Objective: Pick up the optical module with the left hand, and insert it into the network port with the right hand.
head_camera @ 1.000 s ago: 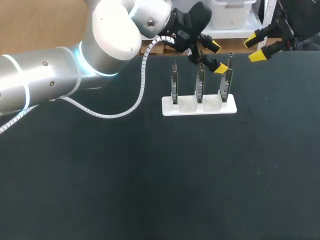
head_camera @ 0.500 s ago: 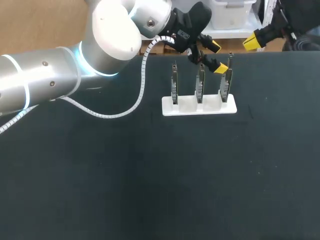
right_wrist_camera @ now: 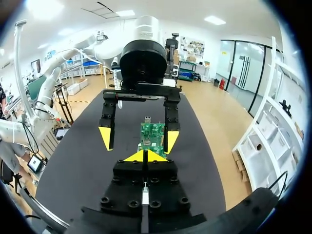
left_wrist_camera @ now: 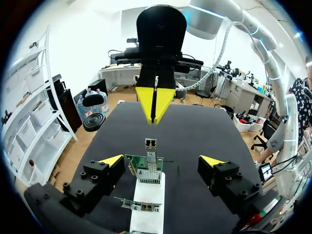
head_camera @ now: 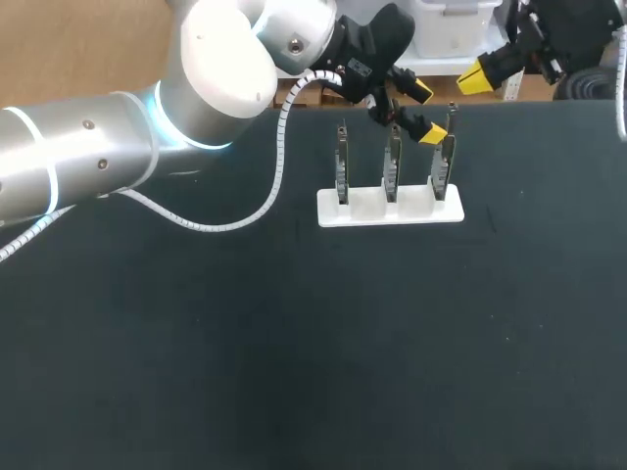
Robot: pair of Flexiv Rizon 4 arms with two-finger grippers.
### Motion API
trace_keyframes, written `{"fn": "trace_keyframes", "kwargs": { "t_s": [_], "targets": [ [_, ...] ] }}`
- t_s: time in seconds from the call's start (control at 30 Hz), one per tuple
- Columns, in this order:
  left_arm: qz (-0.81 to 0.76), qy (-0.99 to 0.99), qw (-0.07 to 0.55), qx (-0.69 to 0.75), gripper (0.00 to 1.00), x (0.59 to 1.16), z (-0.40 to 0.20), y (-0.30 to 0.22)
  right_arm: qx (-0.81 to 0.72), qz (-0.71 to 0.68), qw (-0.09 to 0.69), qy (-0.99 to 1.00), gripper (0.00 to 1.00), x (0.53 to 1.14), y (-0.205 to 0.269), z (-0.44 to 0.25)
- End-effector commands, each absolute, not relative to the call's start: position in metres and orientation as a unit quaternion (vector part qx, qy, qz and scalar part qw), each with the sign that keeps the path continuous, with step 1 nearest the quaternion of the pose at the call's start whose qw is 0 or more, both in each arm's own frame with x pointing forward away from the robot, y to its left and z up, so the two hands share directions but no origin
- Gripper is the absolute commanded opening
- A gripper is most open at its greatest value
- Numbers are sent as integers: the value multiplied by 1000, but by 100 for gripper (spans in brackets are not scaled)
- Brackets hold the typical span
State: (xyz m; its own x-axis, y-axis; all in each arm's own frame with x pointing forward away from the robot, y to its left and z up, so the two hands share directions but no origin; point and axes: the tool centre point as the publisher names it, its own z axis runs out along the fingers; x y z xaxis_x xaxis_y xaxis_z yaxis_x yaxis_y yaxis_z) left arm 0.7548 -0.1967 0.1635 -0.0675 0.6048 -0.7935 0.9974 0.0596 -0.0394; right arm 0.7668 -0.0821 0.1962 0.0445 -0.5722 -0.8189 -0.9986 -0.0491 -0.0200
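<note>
R claw [head_camera: 472,76] shifted left, flat white rack [head_camera: 364,210]

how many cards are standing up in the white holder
3 in the white holder: one card at its left end in the head view, one in the middle, one at its right end. None seem hidden.

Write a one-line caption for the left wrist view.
Open left gripper flanks a circuit board in a white stand; shut right gripper ahead.

- Head view: high behind the robot, looking down over the table [head_camera: 294,343].
- Left wrist view: close above the green board [left_wrist_camera: 136,168].
- Right wrist view: farther off, facing that board from the opposite side.
</note>
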Motion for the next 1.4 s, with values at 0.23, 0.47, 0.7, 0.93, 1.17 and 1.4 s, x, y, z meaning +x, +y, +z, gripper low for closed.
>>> {"fn": "trace_keyframes", "kwargs": {
  "t_s": [0.23,0.47,0.7,0.93,1.17,1.4],
  "targets": [
    [-316,659,307,609,100,757,164,-198,-646,339,312,609,0,769,-76,187],
    [-316,659,307,609,100,757,164,-198,-644,347,304,611,0,767,-72,180],
    [-316,659,307,609,100,757,164,-198,-643,350,298,613,0,768,-72,176],
    [-316,659,307,609,100,757,164,-198,-638,352,296,617,0,768,-73,171],
    [-316,659,307,609,100,757,164,-198,-636,356,290,620,0,767,-73,167],
    [-316,659,307,609,100,757,164,-198,-638,356,286,620,0,766,-73,166]
  ]
}}
